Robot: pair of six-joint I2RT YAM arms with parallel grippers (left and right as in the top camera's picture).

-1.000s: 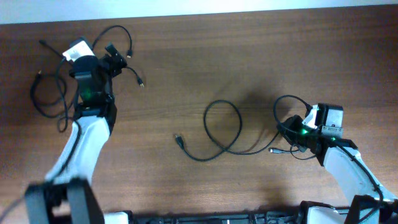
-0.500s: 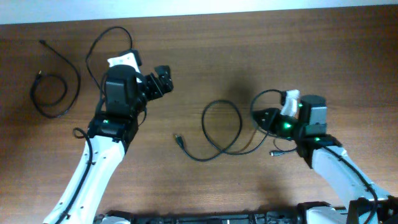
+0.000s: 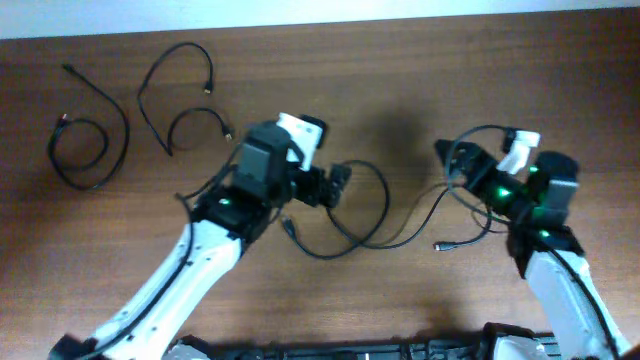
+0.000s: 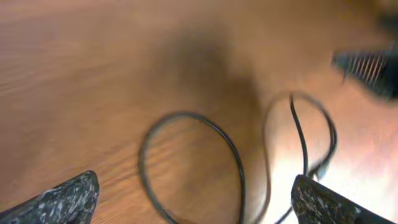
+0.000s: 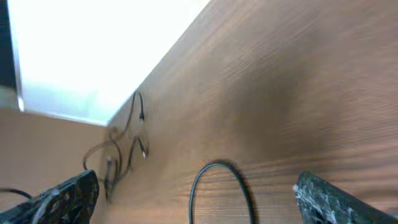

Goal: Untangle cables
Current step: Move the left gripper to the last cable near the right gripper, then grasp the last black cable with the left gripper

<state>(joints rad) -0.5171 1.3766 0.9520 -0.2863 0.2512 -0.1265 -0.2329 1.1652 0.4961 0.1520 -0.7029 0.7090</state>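
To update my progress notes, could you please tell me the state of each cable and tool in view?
Left tool: open, empty.
Right tool: open, empty.
Far-left thin black cable: coiled, lying separate.
Upper-left thin black cable: loose curves, separate.
Central thin black cable: one loop, beneath left tool.
Right thin black cable: looped by right tool, ungripped.

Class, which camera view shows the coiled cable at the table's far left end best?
The overhead view: the coiled cable lies whole and uncovered there. The left wrist view misses it. The right wrist view shows distant cables, small but with plain curves and plugs, and a nearer cable loop.
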